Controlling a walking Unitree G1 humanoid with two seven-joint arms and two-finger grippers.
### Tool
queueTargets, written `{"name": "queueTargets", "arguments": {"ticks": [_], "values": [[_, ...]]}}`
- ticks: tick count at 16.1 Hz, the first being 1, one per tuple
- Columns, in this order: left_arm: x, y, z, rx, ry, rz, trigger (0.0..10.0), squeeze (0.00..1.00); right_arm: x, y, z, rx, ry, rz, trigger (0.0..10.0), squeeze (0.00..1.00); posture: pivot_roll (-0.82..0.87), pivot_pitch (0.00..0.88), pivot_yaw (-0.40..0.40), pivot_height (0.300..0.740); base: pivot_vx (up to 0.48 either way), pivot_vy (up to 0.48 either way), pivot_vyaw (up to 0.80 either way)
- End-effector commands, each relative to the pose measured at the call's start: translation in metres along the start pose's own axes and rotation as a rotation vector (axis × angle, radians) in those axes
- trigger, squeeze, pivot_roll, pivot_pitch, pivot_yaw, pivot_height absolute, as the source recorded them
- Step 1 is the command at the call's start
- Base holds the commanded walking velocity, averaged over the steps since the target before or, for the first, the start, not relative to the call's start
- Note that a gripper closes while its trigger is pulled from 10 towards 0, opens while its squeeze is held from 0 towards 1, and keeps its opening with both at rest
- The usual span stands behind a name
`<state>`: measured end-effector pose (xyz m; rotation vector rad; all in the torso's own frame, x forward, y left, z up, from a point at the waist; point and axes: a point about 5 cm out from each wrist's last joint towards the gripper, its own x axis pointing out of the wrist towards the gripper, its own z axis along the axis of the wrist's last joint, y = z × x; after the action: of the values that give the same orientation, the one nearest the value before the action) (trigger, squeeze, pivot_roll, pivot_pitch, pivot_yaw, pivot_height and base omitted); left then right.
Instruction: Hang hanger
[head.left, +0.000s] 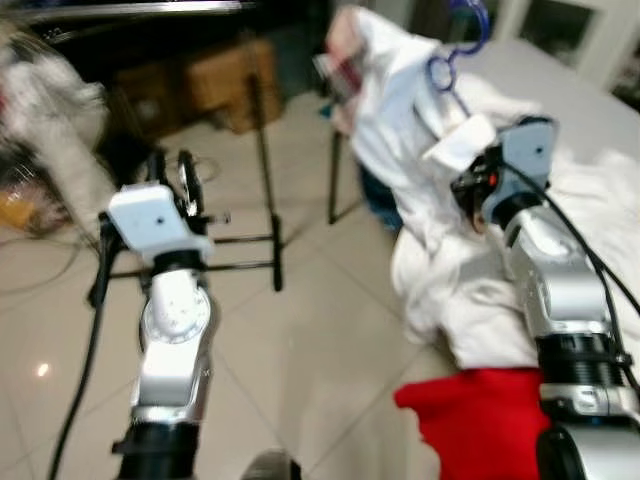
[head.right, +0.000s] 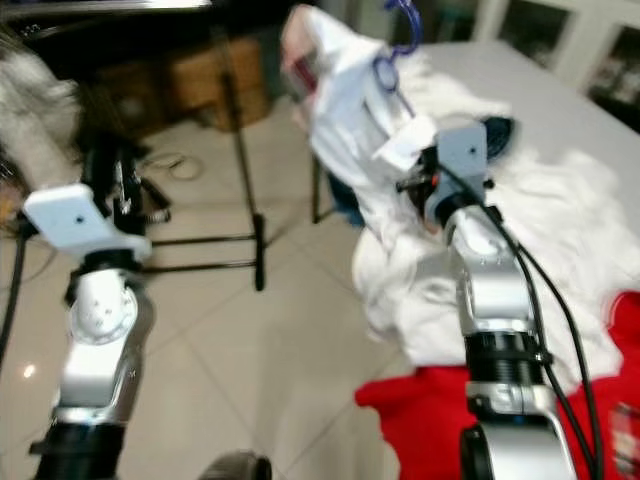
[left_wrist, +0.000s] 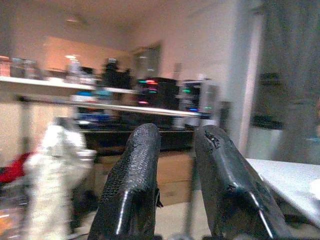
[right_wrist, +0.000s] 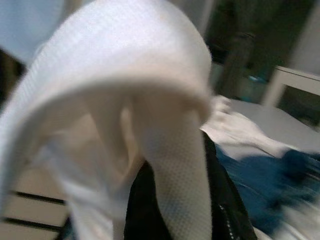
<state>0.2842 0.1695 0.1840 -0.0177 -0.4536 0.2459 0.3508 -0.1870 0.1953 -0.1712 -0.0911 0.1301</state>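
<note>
Right gripper sits at upper right of centre in the left eye view, its fingers buried in the white garment, so whether they are clamped on the cloth cannot be told. In the right wrist view the white fabric drapes over the dark fingers and hides the gap between them. The garment is lifted above the table edge and hangs down toward the floor. At its top, in the upper right of the frame, a blue hanger hook curls up out of the cloth; the rest of the hanger is hidden inside the garment.

More white laundry lies heaped on the pale table along the right side. A red cloth lies at lower right, just beside the right arm's forearm.

Left gripper is raised at left of centre in the eye views, well apart from the garment. In the left wrist view its two black fingers stand with a narrow gap between them, holding nothing. Beyond them a horizontal metal rail crosses the upper half of that view, with a pale garment hanging below it at the left. A black rack stand rises from the tiled floor at upper centre.
</note>
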Motion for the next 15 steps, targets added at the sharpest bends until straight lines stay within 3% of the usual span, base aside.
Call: {"name": "queueTargets", "arguments": {"ticks": [1, 8, 11, 13, 14, 15], "values": [[0.001, -0.004, 0.003, 0.000, -0.021, -0.020, 10.0, 0.00, 0.001, -0.004, 0.011, -0.009, -0.049, -0.013, 10.0, 0.00, 0.08, 0.000, 0.031, 0.740, 0.000, 0.000, 0.79], [-0.001, -0.005, 0.003, -0.002, -0.019, -0.029, 10.0, 0.00, -0.003, 0.002, 0.027, 0.031, -0.153, 0.037, 10.0, 0.00, 0.08, 0.000, 0.033, 0.740, 0.000, 0.000, 0.11], [-0.004, -0.005, -0.002, -0.026, -0.002, -0.052, 10.0, 0.00, -0.014, 0.030, 0.035, 0.045, -0.218, 0.241, 10.0, 0.00, 0.08, 0.000, 0.032, 0.740, 0.000, 0.000, 0.00], [-0.010, -0.005, -0.010, -0.036, 0.025, -0.073, 10.0, 0.00, -0.021, 0.047, 0.026, 0.034, -0.196, 0.314, 10.0, 0.00, 0.08, 0.000, 0.029, 0.740, 0.000, 0.000, 0.00], [-0.019, -0.004, -0.022, -0.034, 0.070, -0.094, 10.0, 0.00, -0.028, 0.067, 0.011, 0.037, -0.149, 0.370, 10.0, 0.00, 0.08, 0.000, 0.023, 0.740, 0.000, 0.000, 0.00], [-0.024, -0.003, -0.027, -0.031, 0.090, -0.103, 10.0, 0.00, -0.031, 0.076, 0.004, 0.035, -0.129, 0.396, 10.0, 0.00, 0.08, 0.000, 0.022, 0.740, 0.000, 0.000, 0.00]]}}
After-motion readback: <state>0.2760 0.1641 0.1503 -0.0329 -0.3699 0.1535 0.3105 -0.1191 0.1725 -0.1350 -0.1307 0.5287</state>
